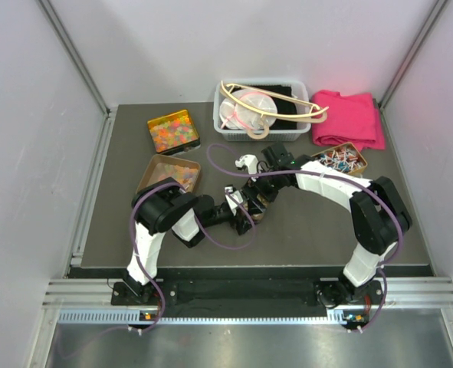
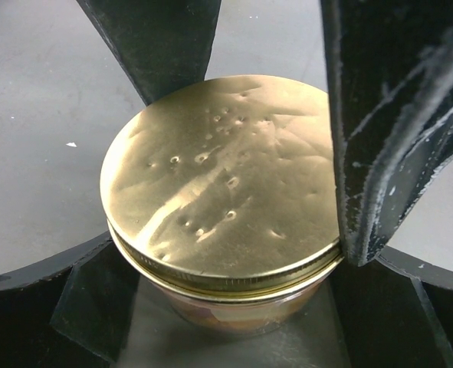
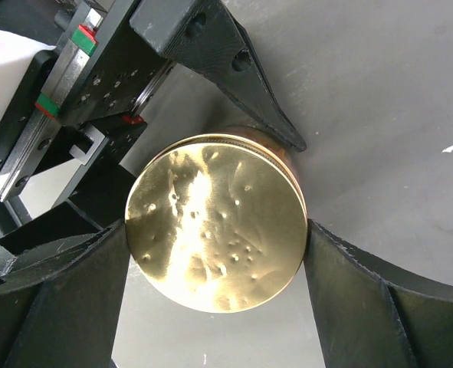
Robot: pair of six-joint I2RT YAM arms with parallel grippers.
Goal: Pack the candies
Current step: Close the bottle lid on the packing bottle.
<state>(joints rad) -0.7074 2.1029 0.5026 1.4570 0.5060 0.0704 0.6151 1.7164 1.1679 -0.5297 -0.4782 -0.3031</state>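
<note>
Upright jar (image 2: 234,307) mid-table, a gripper on each side.
Candies (image 1: 172,132) lie loose in the far tin (image 1: 151,123) and near tin (image 1: 148,172) back-left, too small for me to read any axis. Left arm (image 1: 161,211) cuts off the near tin. Right gripper (image 3: 215,241) clamps the gold lid (image 3: 211,207). Left gripper (image 2: 245,153) fingers straddle the jar wide apart; pressing or not, can't tell.
</note>
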